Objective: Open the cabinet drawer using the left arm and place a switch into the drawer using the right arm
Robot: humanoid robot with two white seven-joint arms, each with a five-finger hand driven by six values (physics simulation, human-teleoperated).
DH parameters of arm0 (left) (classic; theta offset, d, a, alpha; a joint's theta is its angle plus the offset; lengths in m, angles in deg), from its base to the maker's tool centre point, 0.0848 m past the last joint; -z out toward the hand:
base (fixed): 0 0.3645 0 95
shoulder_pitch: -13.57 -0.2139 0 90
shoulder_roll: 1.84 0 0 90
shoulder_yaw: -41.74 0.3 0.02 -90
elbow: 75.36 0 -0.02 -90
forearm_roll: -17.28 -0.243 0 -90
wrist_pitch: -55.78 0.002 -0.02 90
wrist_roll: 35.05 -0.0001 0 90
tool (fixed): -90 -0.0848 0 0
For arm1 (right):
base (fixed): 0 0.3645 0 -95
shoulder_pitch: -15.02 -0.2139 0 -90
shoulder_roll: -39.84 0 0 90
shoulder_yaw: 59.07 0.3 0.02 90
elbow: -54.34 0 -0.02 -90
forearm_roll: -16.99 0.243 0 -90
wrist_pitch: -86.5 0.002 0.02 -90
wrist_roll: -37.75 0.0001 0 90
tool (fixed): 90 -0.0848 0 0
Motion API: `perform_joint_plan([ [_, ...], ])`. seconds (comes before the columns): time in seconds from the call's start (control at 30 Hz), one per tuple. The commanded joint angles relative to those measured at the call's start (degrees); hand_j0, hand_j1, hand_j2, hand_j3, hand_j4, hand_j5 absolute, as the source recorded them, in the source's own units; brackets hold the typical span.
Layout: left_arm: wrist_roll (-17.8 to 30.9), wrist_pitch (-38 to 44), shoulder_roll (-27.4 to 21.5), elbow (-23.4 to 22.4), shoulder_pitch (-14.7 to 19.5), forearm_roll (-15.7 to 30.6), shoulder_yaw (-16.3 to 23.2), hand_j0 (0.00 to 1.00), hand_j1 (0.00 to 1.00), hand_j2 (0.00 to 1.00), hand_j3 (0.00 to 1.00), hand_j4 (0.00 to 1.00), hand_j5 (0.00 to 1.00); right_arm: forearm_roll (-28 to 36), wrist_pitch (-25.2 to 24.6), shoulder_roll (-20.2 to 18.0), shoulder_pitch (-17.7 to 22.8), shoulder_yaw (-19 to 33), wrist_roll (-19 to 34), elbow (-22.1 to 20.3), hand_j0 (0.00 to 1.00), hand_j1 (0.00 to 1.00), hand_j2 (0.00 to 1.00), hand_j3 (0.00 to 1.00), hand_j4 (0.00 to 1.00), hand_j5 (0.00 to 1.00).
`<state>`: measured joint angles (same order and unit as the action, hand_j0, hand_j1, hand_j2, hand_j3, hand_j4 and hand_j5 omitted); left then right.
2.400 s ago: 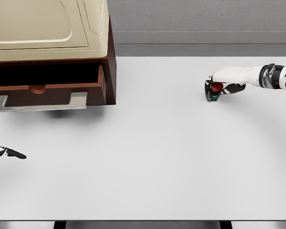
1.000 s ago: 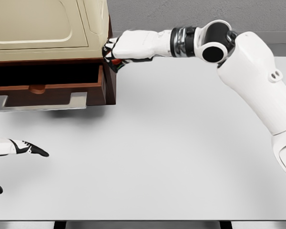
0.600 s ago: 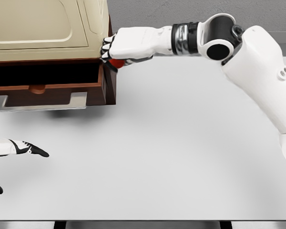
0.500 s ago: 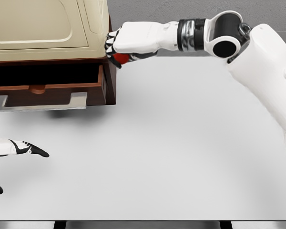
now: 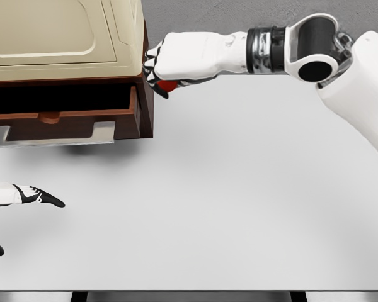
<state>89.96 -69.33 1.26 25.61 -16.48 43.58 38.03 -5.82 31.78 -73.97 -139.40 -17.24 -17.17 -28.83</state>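
Inside the right robot hand (image 5: 176, 63), switch (image 5: 169, 85) mostly hidden.

switch (image 5: 169, 85) red | cabinet (image 5: 63, 38) cream top, brown wood | table (image 5: 239, 201) white | fingers (image 5: 152, 69) white, black-tipped

A white table (image 5: 227, 207) fills most of the view, its flat top running from the near edge at 6 o'clock up to the far edge toward 12 o'clock. Beyond that far edge, from 12 to 2 o'clock, stands a grey wall (image 5: 195, 16) with a paler band (image 5: 201, 49) along its foot and a dark strip of floor beneath it.
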Motion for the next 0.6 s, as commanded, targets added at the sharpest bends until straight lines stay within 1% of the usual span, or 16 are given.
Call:
perform_joint_plan([
  [0.0,0.00,0.11,-0.02,0.01,-0.01,0.42,-0.07,1.00,1.00,1.00,1.00,1.00,1.00,2.68,-0.28,-0.10,0.00,-1.76,-0.08,-2.35,0.28,0.28,0.28,0.28,0.28,0.28],
  [0.03,0.00,0.11,-0.02,0.01,-0.01,0.42,-0.07,1.00,1.00,1.00,1.00,1.00,1.00,3.75,-0.28,0.08,-0.44,-1.93,-0.08,-3.05,0.28,0.28,0.28,0.28,0.28,0.28],
  [0.17,0.00,0.11,-0.02,0.01,-0.01,0.42,-0.15,1.00,1.00,1.00,1.00,1.00,1.00,3.83,-0.28,1.83,-0.62,-2.90,-0.08,-3.40,0.28,0.28,0.28,0.28,0.28,0.28],
  [0.27,0.00,0.11,0.07,0.01,-0.09,0.42,-0.15,1.00,1.00,1.00,1.00,1.00,1.00,3.83,-0.28,2.27,-1.84,-2.99,-0.08,-3.40,0.28,0.28,0.28,0.28,0.28,0.28],
  [0.33,0.00,0.11,0.07,0.01,-0.01,0.42,-0.15,1.00,1.00,1.00,1.00,1.00,1.00,3.92,-0.28,3.85,-2.99,-3.16,-0.08,-3.32,0.27,0.27,0.27,0.27,0.27,0.27],
  [0.4,0.00,0.11,0.07,0.01,-0.01,0.51,-0.15,1.00,1.00,1.00,1.00,1.00,1.00,3.92,-0.28,5.79,-3.87,-4.83,-0.08,-3.05,0.27,0.27,0.27,0.27,0.27,0.27],
  [0.47,0.00,0.11,0.24,0.01,-0.09,0.51,-0.15,1.00,1.00,1.00,1.00,1.00,1.00,3.92,-0.28,7.55,-5.10,-5.36,-0.08,-2.44,0.27,0.27,0.27,0.27,0.27,0.27],
  [0.57,0.00,0.11,0.15,0.01,-0.01,0.51,-0.15,1.00,1.00,1.00,1.00,1.00,1.00,3.92,-0.28,10.62,-6.50,-5.54,-0.08,1.07,0.27,0.27,0.27,0.27,0.27,0.27],
])
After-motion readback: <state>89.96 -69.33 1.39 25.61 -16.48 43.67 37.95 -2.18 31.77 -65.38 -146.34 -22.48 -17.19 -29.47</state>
